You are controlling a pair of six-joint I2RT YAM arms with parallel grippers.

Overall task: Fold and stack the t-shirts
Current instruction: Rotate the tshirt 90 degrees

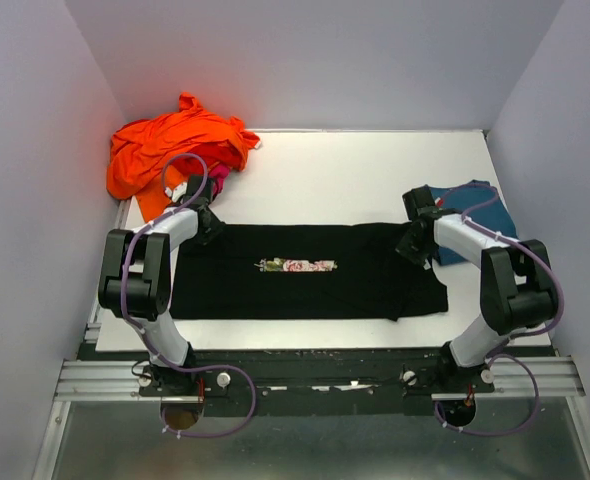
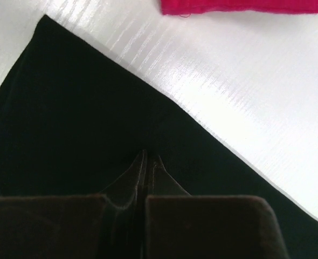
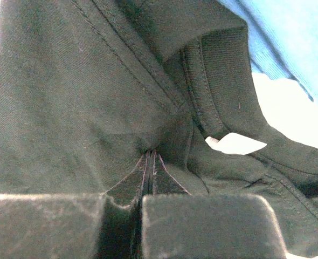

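Black t-shirt (image 1: pixel 305 270): we see soft matte cloth laid flat as a wide strip across the near half of the bench (image 1: pixel 355 170). Its long edges are straight and its right end is ragged and rumpled.
Chest print (image 1: pixel 297 265): a small white-and-pink bar, mid-strip.
Left gripper (image 1: pixel 207 225) (image 2: pixel 148 162): it is at the strip's far-left corner. The jaws are clenched with their tips down on smooth black cloth; we cannot tell whether any cloth is nipped between them.
Right gripper (image 1: pixel 415 240) (image 3: pixel 150 159): it is at the strip's far-right end. The jaws are clamped on a pinch of the black t-shirt, and creases run into the tips, beside a ribbed, stitched band.
Orange t-shirt (image 1: pixel 175 145): a crumpled, puffy heap in the far-left corner, touching the walls (image 1: pixel 35 150).
Magenta-pink t-shirt (image 1: pixel 218 180) (image 2: pixel 245 5): it peeks from under the orange heap. Its straight hem lies near the black cloth but apart from it.
Teal-blue t-shirt (image 1: pixel 497 215) (image 3: pixel 288 32): fine knit, lying at the right edge just beyond the black one, partly hidden by the right arm.
Bench surface: white, glossy and faintly ribbed.
Edges: the strip's near hem runs close to the near bench edge.
Open room: we see bare white bench from the strip's far edge to the back wall, between the two cloth piles.
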